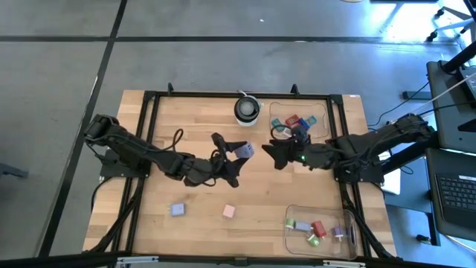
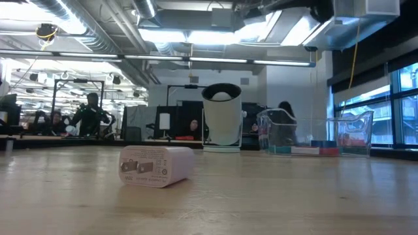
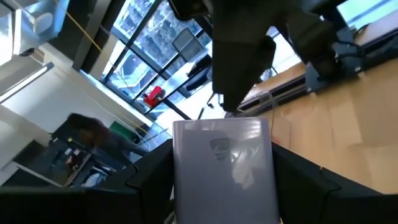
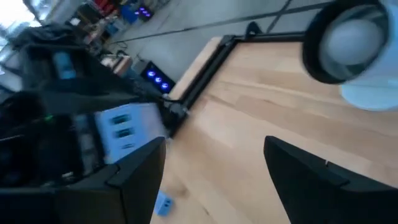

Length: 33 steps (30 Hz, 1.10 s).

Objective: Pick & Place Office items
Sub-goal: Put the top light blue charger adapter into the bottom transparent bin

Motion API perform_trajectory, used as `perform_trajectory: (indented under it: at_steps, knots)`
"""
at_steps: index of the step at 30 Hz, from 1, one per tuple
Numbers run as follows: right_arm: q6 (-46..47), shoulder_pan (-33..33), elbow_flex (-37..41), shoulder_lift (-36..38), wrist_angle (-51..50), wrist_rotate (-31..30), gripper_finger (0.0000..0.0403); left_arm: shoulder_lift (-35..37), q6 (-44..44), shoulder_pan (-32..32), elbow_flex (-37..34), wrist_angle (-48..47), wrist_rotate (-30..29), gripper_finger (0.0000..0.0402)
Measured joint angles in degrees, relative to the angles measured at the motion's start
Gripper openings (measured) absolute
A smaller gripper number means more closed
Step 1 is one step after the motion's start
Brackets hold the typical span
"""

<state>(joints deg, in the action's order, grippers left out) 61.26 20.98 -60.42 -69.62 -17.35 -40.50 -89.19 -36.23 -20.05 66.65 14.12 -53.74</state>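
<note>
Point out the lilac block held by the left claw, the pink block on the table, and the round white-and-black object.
lilac block (image 1: 245, 150): high view, its top face, in the left claw.
pink block (image 1: 229, 211): high view, its top face.
round white-and-black object (image 1: 248, 109): high view, its dark top.

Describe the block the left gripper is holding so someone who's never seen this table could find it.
Start at the round white-and-black object on the wooden table's far edge. Just in front of it, the left gripper holds a lilac block up off the wood. Unlike the lilac piece and pink piece lying loose nearer the front, it's clamped between fingers.
</note>
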Motion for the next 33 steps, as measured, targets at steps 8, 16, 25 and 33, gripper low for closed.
perform_trajectory:
  at_steps: [8, 16, 25, 33]
  knots:
    - [-7.8, -4.0, 0.0, -0.3, 4.6, 6.9, 0.0276, 0.0, 1.6, 3.3, 0.0, -0.6, 2.9, 0.0221]
    - [-10.2, -7.9, 0.0, -1.7, 5.1, 10.0, 0.0276, 0.0, 9.4, 6.6, 0.0, -1.1, 10.3, 0.0221]
    - [-15.7, -10.8, 0.0, -2.4, 7.8, 13.8, 0.0276, 0.0, 12.1, 8.4, 0.0, -4.3, 8.6, 0.0221]
    - [-15.9, -12.0, 0.0, -2.4, 8.2, 16.1, 0.0276, 0.0, 13.1, 9.1, 0.0, -4.3, 10.0, 0.0221]
